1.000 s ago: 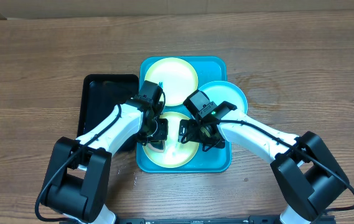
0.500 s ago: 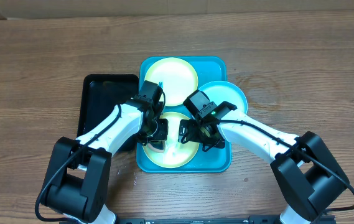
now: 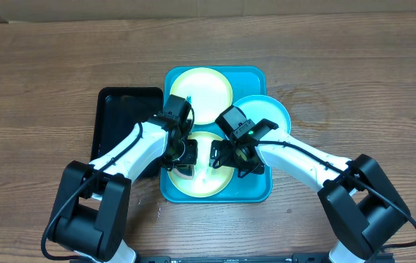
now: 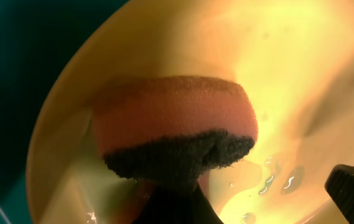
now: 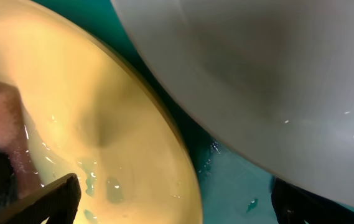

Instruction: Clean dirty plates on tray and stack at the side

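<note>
left claw (image 3: 183, 155) clamps a sponge (image 4: 173, 127) on the near yellow plate (image 3: 204, 187) (wet); right claw (image 3: 231, 157) gapes astride its rim.

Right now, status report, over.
Left gripper shut on sponge over near yellow plate. Right gripper open astride its rim. Cyan plate crowds right side.

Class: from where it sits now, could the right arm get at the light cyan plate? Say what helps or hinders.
Probably yes. The light cyan plate lies right beside the right claw, its top bare, and that claw looks open. The left claw with its sponge is on the other side.
</note>
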You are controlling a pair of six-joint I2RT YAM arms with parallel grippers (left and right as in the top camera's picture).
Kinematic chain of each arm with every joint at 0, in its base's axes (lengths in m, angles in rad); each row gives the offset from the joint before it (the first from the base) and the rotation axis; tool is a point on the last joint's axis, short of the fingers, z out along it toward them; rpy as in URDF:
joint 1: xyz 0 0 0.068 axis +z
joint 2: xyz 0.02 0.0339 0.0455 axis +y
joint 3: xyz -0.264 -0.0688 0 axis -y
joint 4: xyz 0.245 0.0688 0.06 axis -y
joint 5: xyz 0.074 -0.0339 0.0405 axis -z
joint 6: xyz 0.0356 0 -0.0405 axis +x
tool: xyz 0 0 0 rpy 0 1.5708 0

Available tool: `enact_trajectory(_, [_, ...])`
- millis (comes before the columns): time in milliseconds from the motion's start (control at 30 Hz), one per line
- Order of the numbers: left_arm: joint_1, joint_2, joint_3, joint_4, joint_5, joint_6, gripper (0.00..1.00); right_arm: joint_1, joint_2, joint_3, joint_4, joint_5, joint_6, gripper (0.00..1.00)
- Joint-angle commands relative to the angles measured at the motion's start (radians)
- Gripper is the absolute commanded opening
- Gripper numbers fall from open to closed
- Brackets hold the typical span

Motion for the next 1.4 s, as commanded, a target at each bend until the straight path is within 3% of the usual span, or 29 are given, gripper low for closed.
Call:
enact_trajectory(0, [-0.007,0.005,-0.029,-0.002,0.012,0.005,0.04,0.003,0.007,-0.004,0.017,-0.03,0.001,1.0])
enact_trajectory(167, [-0.007,0.005,-0.029,-0.004,0.012,0.005,0.04,0.003,0.007,-0.004,0.006,-0.047,0.001,0.97])
enact_trajectory(233, [-0.007,0.005,-0.029,-0.008,0.012,0.005,0.04,0.003,0.007,-0.004,0.002,-0.046,0.001,0.75])
enact_trajectory(300, [-0.007,0.005,-0.029,-0.008,0.012,0.005,0.04,0.003,0.007,-0.004,-0.002,-0.046,0.001,0.42])
enact_trajectory(367, [-0.007,0.005,-0.029,-0.006,0.012,0.005,0.04,0.003,0.007,-0.004,-0.006,-0.046,0.001,0.19])
enact_trajectory(467, [-0.007,0.005,-0.029,-0.003,0.012,0.005,0.04,0.003,0.007,-0.005,-0.012,-0.045,0.001,0.04])
enact_trajectory(967, [-0.007,0.005,-0.029,0.017,0.021,0.004,0.04,0.003,0.007,-0.006,-0.006,-0.045,0.001,0.04])
enact_trajectory(1233, [-0.005,0.005,-0.026,0.066,0.274,0.04,0.04,0.003,0.007,-0.006,-0.003,-0.042,0.001,0.04])
enact_trajectory(1367, [0.011,0.003,0.037,0.041,0.285,0.039,0.04,0.003,0.007,-0.006,-0.002,-0.042,0.001,0.04])
